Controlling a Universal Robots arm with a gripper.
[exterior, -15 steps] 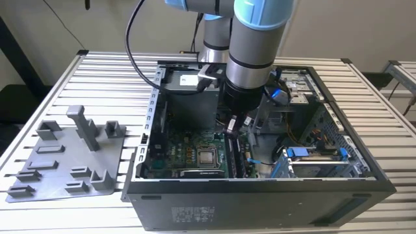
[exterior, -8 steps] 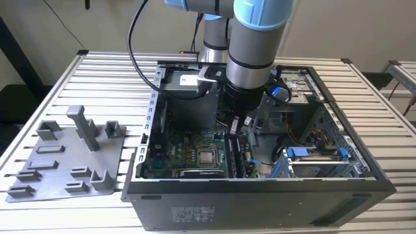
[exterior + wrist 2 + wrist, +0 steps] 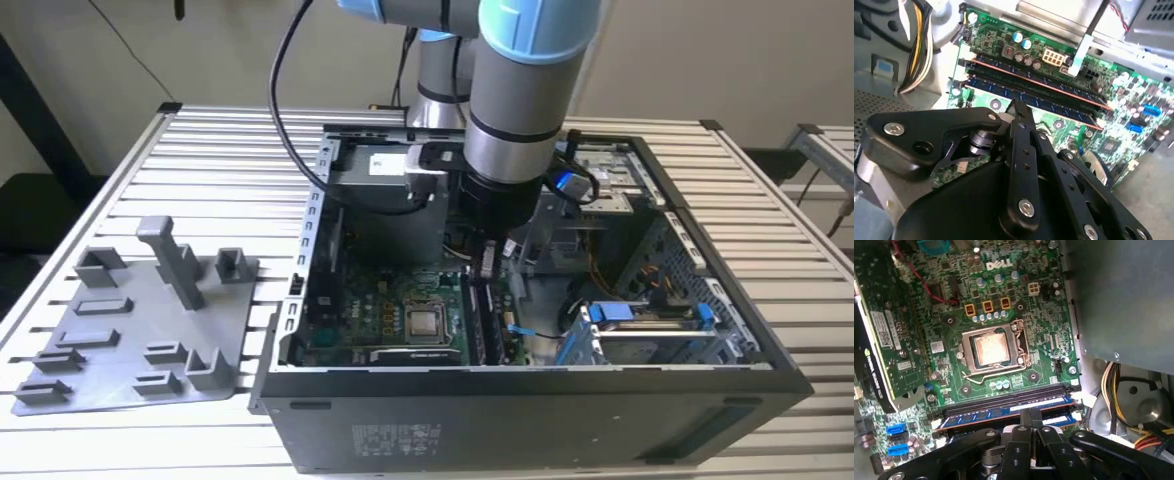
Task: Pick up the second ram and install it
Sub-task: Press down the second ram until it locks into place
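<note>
1. My gripper (image 3: 1016, 107) hung inside the computer case (image 3: 534, 385), fingers pressed together above the slots.
2. The second ram (image 3: 1029, 95) sat in its slot.
3. I judged it light, stiff, fragile; best held by its long edges.

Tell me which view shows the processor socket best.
The first wrist view: the processor socket lies unobstructed, with its metal frame complete. In the exterior view it is a small square inside the case. The second wrist view shows memory slots instead.
</note>
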